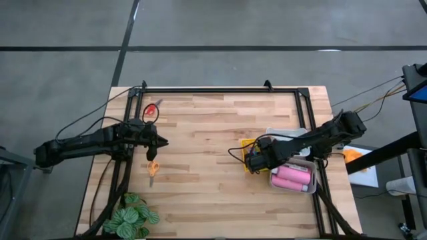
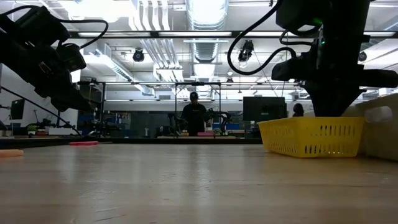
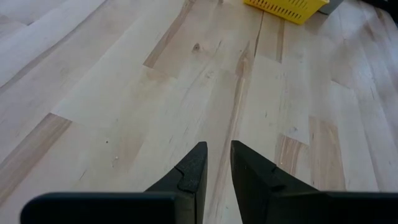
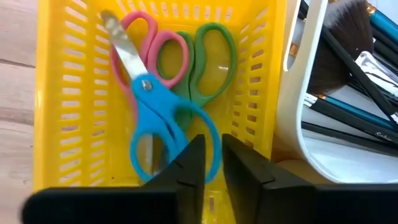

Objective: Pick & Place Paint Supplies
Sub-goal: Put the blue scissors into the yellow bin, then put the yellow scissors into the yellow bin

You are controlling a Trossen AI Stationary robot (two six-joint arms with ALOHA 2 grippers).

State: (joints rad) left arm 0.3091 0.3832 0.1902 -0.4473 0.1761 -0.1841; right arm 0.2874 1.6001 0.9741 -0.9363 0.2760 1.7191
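My right gripper (image 4: pixel 212 163) hangs over the yellow tray (image 4: pixel 56 112), its fingers slightly apart with the blue scissors' handle between them. In this tray lie blue scissors (image 4: pixel 155 118) with steel blades, on pink scissors (image 4: pixel 152 43) and green scissors (image 4: pixel 208 59). Beside the tray a white tray (image 4: pixel 298 93) holds the fluffy black brush (image 4: pixel 336 43). My left gripper (image 3: pixel 216 168), well apart from the yellow tray, holds nothing between its narrowly parted fingers.

The right arm (image 1: pixel 313 139) covers most of the yellow tray (image 1: pixel 248 144) from above. In the right wrist view, the green scissors' (image 4: pixel 211 62) blades lie hidden under the blue scissors (image 4: pixel 163 118), and the brushes (image 4: pixel 348 81) are cut off at the frame edge.
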